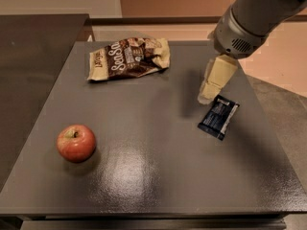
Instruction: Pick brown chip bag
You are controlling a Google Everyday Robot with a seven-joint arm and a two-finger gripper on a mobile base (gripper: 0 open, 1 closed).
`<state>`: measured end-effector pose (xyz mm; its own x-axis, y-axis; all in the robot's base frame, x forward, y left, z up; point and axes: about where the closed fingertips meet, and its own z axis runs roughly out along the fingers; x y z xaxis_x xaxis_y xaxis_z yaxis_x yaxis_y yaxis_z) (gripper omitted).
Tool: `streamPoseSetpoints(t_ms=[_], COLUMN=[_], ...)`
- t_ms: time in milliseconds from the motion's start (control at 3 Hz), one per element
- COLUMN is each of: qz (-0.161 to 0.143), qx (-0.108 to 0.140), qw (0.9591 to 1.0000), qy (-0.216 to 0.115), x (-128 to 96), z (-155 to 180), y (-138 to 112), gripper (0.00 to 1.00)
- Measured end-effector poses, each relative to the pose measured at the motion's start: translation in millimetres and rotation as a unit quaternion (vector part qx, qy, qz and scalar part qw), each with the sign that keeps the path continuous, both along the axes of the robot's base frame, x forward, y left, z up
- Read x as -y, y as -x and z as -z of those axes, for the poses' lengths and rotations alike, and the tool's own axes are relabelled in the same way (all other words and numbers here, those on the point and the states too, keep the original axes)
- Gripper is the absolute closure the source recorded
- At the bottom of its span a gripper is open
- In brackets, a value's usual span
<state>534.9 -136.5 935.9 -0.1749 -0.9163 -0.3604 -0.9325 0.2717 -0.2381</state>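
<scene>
Gripper: your gripper (207, 97) hangs over the right half of the tabletop (148, 186), nearer the far edge than the near one, and points down toward the surface.
Gripper state: you cannot tell from this view whether it is spread or pressed together; it holds nothing that you can see.
Arm: the grey arm (254, 13) comes in from beyond the far right corner and carries the cream-coloured gripper at its lower end.
Nearest thing: a small black-and-silver packet (218, 117) lies flat just beside the gripper tip, on the side toward the right edge and slightly nearer to you.
Brown chip bag: your target, the brown chip bag (128, 57), lies flat near the far edge, left of centre, well apart from the gripper.
Bag looks: crinkled dark-brown middle, cream at both ends, large white script lettering across its width; its long side runs roughly along the far edge, with the right end tilted a little toward that edge.
Bag contact: nothing touches it, and it rests fully on the tabletop.
Apple: a red apple (76, 143) sits upright toward the near left corner, well apart from the bag and the gripper.
</scene>
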Motion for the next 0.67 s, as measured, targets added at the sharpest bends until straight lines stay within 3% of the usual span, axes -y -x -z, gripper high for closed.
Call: streamPoseSetpoints(t_ms=[667], qz=[-0.006], qx=[-0.003], qw=[0.9989], qy=[-0.046], x=[-70], z=[25], y=[-72], gripper=[0.0])
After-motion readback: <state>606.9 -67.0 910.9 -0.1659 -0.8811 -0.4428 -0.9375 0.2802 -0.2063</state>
